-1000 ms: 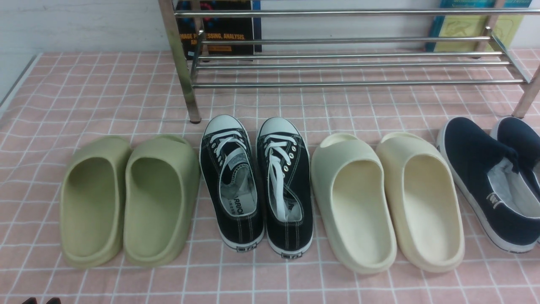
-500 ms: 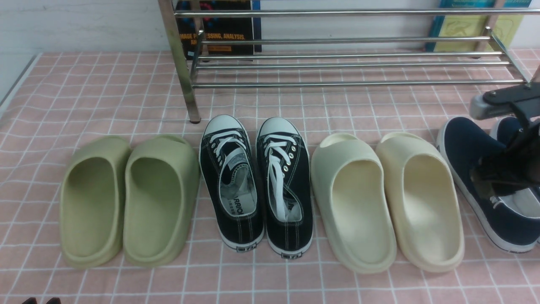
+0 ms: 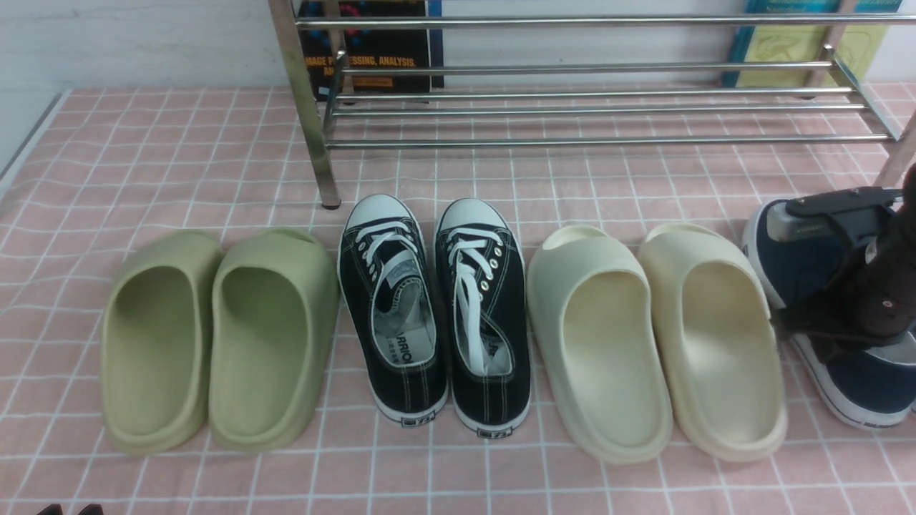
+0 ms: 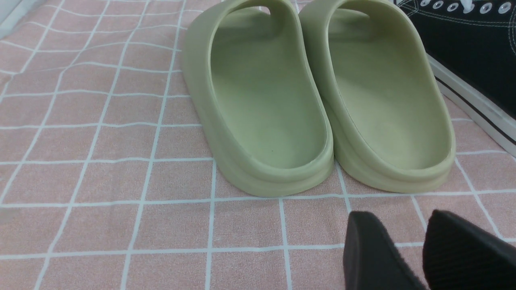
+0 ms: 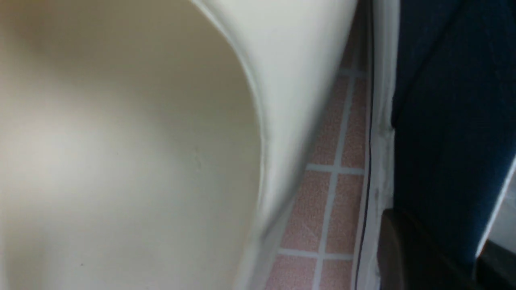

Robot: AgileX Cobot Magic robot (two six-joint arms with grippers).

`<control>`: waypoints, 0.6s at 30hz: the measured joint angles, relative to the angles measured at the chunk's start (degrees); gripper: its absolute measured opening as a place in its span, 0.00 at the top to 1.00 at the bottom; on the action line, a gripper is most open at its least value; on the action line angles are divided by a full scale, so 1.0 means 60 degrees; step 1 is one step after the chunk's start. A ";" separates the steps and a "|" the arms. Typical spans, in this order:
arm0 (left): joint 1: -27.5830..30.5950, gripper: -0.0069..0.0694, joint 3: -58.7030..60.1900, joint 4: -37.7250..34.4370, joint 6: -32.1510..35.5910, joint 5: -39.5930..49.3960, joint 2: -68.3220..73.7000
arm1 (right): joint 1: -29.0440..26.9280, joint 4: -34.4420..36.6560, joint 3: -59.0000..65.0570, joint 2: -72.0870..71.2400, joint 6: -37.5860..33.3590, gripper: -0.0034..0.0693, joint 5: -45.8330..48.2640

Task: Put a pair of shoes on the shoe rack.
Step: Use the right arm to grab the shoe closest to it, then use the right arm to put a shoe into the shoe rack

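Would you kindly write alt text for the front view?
The right gripper is down on the navy slip-on shoes at far right. Left of them on pink checked cloth sit cream slides, black sneakers and green slides, before a chrome shoe rack.

Staged lab tabletop; checked cloth [image 3: 179,164], textbook [image 3: 372,68] behind rack [image 3: 572,109].

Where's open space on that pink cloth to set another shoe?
Bare cloth lies left of the shoe rack, behind the green slippers, and along the near edge. The shoe row is packed, tightest around the right gripper and navy shoes.
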 joint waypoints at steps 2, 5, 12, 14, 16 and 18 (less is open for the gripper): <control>0.0000 0.60 0.0000 0.0000 0.0000 0.0000 0.0000 | 0.0000 0.0031 -0.0092 -0.0249 0.0000 0.92 0.0216; 0.0000 0.60 0.0000 0.0000 0.0000 0.0000 0.0000 | 0.0011 0.0103 -0.0654 -0.0565 -0.0082 0.92 0.0731; 0.0000 0.60 0.0000 0.0000 0.0000 0.0000 0.0000 | 0.0011 0.1021 -0.2464 -0.0409 -0.1209 0.92 0.1355; 0.0000 0.60 0.0000 0.0000 0.0000 0.0000 0.0000 | 0.0011 0.1333 -0.3421 0.0215 -0.1709 0.92 0.1290; 0.0000 0.60 0.0000 0.0000 0.0000 0.0000 0.0000 | 0.0011 0.1428 -0.4140 0.0814 -0.1953 0.92 0.1220; 0.0000 0.60 0.0000 0.0000 0.0000 0.0000 0.0000 | 0.0011 0.1437 -0.5076 0.1589 -0.2124 0.92 0.1198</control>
